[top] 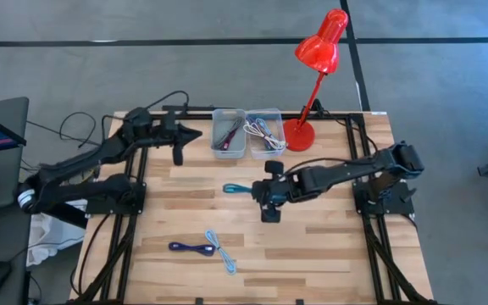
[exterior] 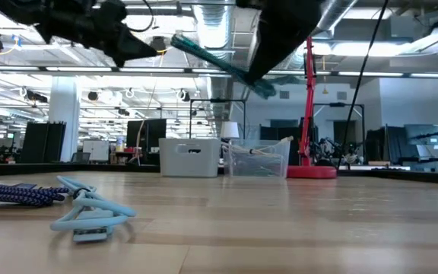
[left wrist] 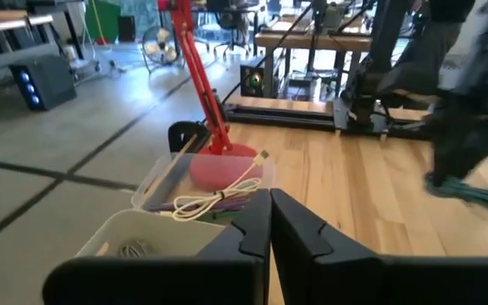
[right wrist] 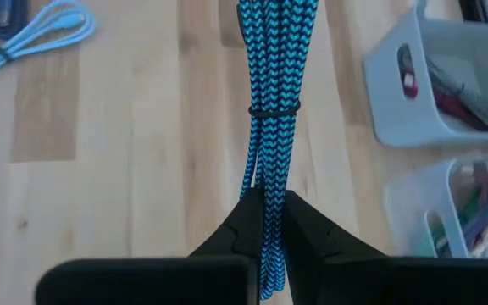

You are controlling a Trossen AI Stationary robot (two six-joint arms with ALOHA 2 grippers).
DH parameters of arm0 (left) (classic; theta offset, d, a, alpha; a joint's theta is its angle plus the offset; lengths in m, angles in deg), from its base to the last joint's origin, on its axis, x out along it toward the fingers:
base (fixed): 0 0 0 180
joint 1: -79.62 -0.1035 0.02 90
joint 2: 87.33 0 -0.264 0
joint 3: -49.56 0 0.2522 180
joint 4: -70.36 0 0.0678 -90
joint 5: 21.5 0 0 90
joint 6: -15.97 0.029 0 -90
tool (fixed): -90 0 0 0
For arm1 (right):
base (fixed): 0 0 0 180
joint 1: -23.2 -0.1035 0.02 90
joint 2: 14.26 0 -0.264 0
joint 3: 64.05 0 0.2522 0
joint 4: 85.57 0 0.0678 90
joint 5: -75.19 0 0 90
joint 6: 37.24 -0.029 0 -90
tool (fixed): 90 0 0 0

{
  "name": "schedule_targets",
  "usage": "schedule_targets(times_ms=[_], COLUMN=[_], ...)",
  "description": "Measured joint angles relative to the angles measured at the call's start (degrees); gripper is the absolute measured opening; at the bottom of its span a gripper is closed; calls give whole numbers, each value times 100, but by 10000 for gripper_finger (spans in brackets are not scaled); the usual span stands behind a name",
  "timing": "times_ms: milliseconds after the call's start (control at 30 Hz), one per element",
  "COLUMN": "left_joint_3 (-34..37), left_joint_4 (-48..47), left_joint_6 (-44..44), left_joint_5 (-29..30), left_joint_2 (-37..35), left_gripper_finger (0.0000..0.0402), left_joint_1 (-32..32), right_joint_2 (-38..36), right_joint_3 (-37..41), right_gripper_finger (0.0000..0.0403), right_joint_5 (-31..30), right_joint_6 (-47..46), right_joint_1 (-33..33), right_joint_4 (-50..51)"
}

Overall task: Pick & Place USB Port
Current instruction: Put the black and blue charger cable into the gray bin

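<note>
The right gripper point(right wrist: 268, 222) pinches a bundled teal braided cable point(right wrist: 271, 102) and holds it above the table point(top: 329, 246), in front of the two bins. The left gripper point(left wrist: 269, 222) is pressed together, empty, just beside the grey bin point(top: 229, 133); the clear bin point(top: 265, 130) sits between that and the red lamp point(top: 312, 80).

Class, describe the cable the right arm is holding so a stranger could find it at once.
Start at the red lamp at the table's far edge, then come toward mid-table to the right hand. It is shut on a teal braided cable, bundled with a tie; the other loose cables lie flat near the front edge.
</note>
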Motion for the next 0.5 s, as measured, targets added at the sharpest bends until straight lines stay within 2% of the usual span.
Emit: schedule_targets(times_ms=[233,367,500], left_joint_3=[1160,1631,1840], left_joint_4=[0,20,28], left_joint_6=[-11,-66,-195], left_joint_5=[0,-4,-112], left_joint_2=[-1352,-2120,-2655], left_gripper_finger=[7,8,5], left_joint_1=[-4,4,28], right_joint_2=[-251,-429,-318], right_joint_3=[857,1412,1656], right_gripper_finger=[14,14,14], right_joint_5=[57,599,866], right_joint_6=[471,520,575], right_joint_1=[603,1086,1540], right_joint_4=[-1447,-2776,-3727])
